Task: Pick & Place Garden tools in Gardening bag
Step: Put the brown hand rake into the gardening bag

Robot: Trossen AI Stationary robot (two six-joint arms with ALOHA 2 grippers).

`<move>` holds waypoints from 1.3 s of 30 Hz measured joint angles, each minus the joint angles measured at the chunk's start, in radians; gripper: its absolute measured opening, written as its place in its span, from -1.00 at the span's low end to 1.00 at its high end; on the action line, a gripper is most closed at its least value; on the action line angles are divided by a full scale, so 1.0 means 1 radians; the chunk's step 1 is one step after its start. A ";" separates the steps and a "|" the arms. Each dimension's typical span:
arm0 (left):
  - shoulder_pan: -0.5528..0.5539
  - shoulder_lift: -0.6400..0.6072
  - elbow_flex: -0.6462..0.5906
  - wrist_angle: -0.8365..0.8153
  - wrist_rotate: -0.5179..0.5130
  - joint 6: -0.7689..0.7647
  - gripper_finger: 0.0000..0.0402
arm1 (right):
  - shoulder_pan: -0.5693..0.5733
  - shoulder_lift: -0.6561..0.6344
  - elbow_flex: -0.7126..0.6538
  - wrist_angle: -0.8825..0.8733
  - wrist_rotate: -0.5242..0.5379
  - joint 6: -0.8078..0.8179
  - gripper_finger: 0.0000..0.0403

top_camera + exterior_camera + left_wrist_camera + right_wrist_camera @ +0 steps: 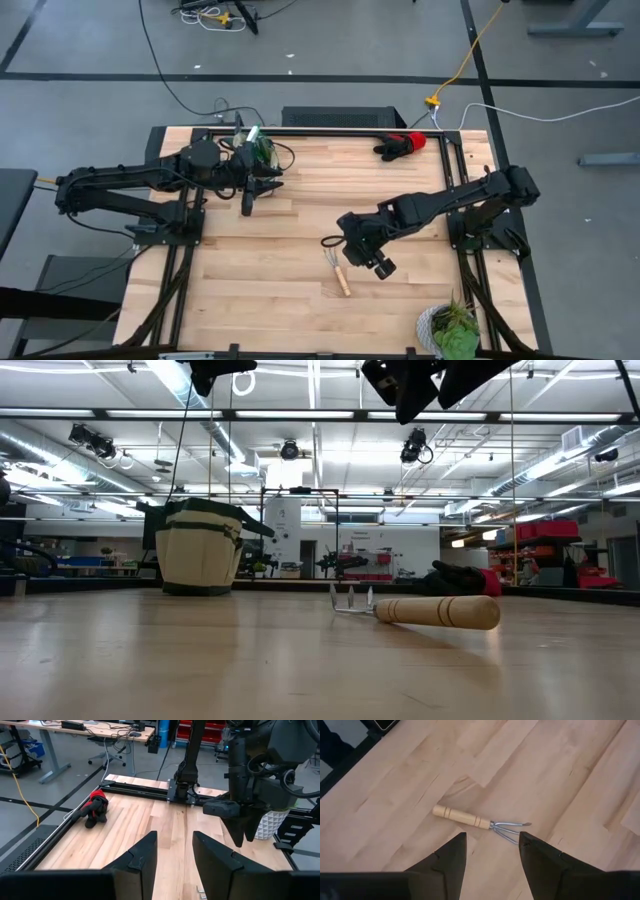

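Observation:
A wooden-handled mini rake [337, 271] lies flat on the table, tines toward the far edge; it also shows in the low view [430, 610]. My right gripper [492, 845] hangs open above it, slanting down, touching nothing [352, 246]. The beige gardening bag [200, 545] stands upright at the far left, partly hidden under my left arm in the high view [262, 150]. My left gripper [172, 855] waits open beside the bag, well above the table. Red-and-black gloves [405, 143] lie at the far edge.
A potted plant in a white pot [450, 330] stands at the near right corner. Metal rails [320, 131] run along the far edge and both sides. Bare wood [260, 280] spreads around the rake.

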 joint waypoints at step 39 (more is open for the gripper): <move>0.000 0.000 0.001 -0.017 -0.045 0.012 -0.35 | 0.026 0.223 0.000 0.072 0.027 -0.911 -0.09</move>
